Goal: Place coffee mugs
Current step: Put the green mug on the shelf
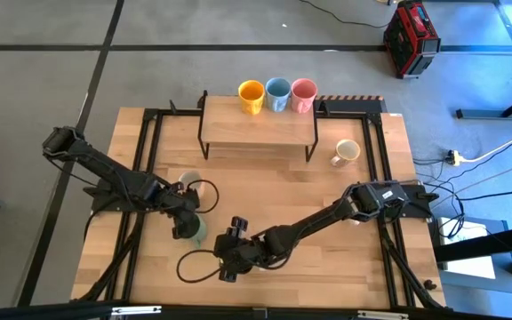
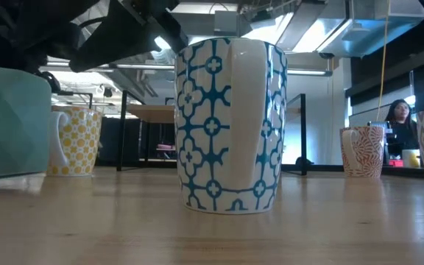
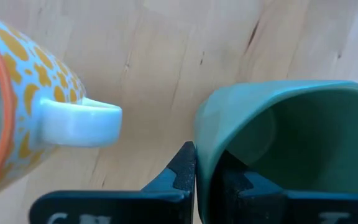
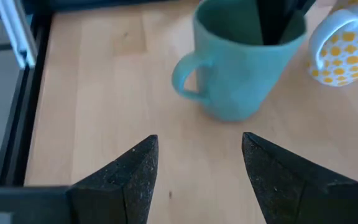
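Left gripper sits over the table's left-centre, clamped on the rim of the green mug: the left wrist view shows one finger outside the wall and the other inside the mug. Mug is held just clear of the wood, tilted a little in the right wrist view. Just beside it stands a white mug with yellow spots, its handle turned toward the green one; the two are near but apart.

Right gripper lies low over the front-centre of the table, fingers spread wide and holding nothing, pointed at the green mug.

On the raised wooden shelf at the back, side by side: orange mug, blue mug, pink mug. Right of the shelf, on the table, a cream mug stands alone.

Low view: a white mug with blue lattice pattern stands upright close to the camera, handle facing it. A mug with an orange-brown pattern stands farther right. A person sits in the room beyond.
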`<state>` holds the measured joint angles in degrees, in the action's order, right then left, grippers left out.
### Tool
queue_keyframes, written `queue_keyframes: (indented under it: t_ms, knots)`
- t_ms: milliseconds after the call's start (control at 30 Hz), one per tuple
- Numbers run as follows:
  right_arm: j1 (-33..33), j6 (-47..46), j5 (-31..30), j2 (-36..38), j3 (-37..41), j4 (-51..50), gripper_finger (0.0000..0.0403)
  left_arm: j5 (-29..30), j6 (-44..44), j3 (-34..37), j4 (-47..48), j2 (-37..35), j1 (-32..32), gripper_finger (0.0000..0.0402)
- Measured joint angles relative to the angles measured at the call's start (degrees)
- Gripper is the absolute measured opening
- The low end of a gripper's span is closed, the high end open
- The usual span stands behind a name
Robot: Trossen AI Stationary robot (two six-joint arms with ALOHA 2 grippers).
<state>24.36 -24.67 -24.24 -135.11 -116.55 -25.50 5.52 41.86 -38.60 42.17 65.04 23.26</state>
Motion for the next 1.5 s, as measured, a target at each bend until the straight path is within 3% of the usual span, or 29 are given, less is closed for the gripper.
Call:
queue_keyframes:
  t_ms: [767, 1067, 1500]
  knots:
    - [-0.8, -2.1, -0.6, 0.0, 0.0, 1.6, 0.0221, 0.5, 3.2, 0.0, 0.1, 0.0, -0.1, 0.0018]
    - [-0.7, -6.6, 2.1, -2.6, 0.1, 3.9, 0.0221, 1.7, 4.4, 0.0, 0.1, -0.1, -0.1, 0.0018]
    - [-0.8, -0.9, 1.5, -5.7, 0.0, 12.5, 0.0221, 1.2, 2.3, 0.0, -1.0, -0.1, -0.1, 0.0018]
